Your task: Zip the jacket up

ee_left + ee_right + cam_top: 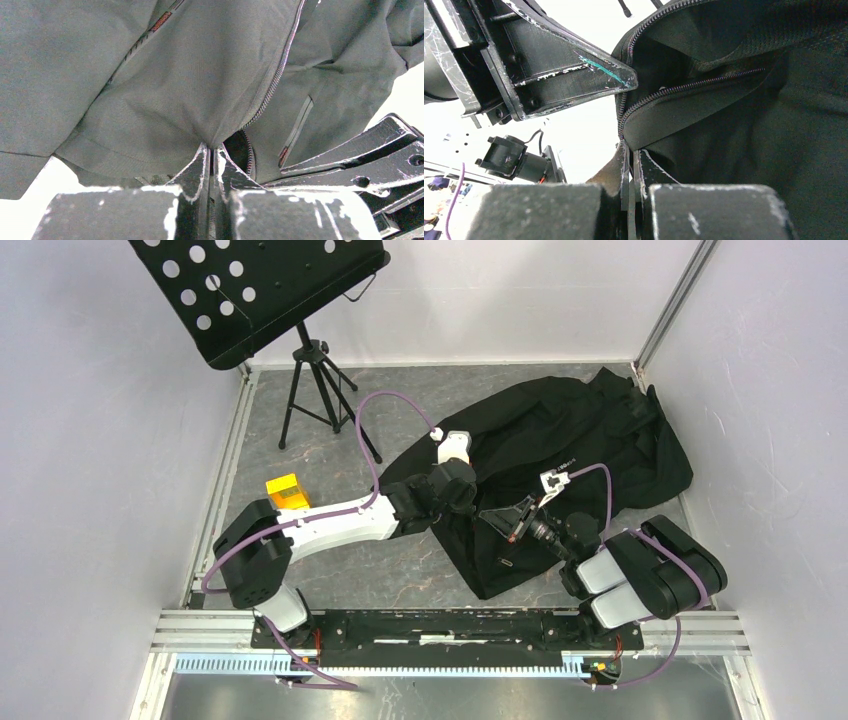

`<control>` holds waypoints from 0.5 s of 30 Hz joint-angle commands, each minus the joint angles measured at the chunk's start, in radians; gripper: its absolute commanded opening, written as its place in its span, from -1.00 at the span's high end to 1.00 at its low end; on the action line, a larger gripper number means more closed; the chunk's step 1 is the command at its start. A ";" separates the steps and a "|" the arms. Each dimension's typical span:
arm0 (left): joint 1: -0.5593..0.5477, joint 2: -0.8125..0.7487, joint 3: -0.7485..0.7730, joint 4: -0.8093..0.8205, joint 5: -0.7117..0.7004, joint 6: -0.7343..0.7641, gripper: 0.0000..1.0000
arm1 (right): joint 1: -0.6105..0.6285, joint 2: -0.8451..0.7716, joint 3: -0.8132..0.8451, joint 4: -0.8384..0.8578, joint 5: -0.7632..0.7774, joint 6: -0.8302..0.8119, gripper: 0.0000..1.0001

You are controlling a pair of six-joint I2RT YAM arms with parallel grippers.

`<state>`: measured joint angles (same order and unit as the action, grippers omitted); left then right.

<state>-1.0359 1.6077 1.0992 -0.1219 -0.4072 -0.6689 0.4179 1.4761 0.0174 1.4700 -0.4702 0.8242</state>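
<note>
Lying across the right half of the grey table (330,570), the jacket (570,440) is a crumpled black mass running from near the centre out to the far right corner. Both tools meet it at its near left edge, close together.

The left gripper (212,155) is clenched on a fold of the cloth. In its wrist view the two fingers are pressed together with fabric bunched up from between their tips. The front zipper (275,75) comes down from the far right to a point just beside those tips, and a pocket zip (300,120) lies to its right. The left arm stretches low from its base on the near left, angled right across the table, its wrist over the jacket's edge.

The right gripper (629,160) is also squeezed shut – its fingertips nip the jacket's zipper edge where the two rows of teeth come together, the cloth opening out to the right above it. One finger of the left gripper shows in the upper left of that view, its tip touching or nearly touching the same edge. The right arm is folded back near its base, forearm pointing left and away.

A yellow block (283,490) sits beside the left arm, and a black music stand (250,290) is at the far left.
</note>
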 commanded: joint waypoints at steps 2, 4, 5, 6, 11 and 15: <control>-0.007 -0.012 0.007 0.070 0.011 -0.022 0.95 | -0.005 0.005 -0.066 0.306 0.018 0.041 0.99; -0.007 -0.014 0.004 0.071 0.012 -0.024 0.96 | -0.007 0.003 -0.066 0.309 0.023 0.051 0.99; -0.007 -0.015 0.003 0.072 0.013 -0.027 0.96 | -0.006 0.003 -0.069 0.309 0.030 0.056 0.99; -0.008 -0.016 0.001 0.075 0.015 -0.027 0.95 | -0.006 0.001 -0.070 0.309 0.035 0.062 0.99; -0.008 -0.016 -0.005 0.083 0.031 -0.037 0.96 | -0.006 -0.002 -0.068 0.307 0.066 0.084 0.99; -0.007 -0.014 -0.008 0.083 0.037 -0.046 0.95 | -0.006 -0.011 -0.069 0.290 0.087 0.090 0.99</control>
<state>-1.0359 1.6077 1.0962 -0.0978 -0.3832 -0.6697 0.4179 1.4765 0.0174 1.4719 -0.4324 0.9001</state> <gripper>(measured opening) 0.044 0.021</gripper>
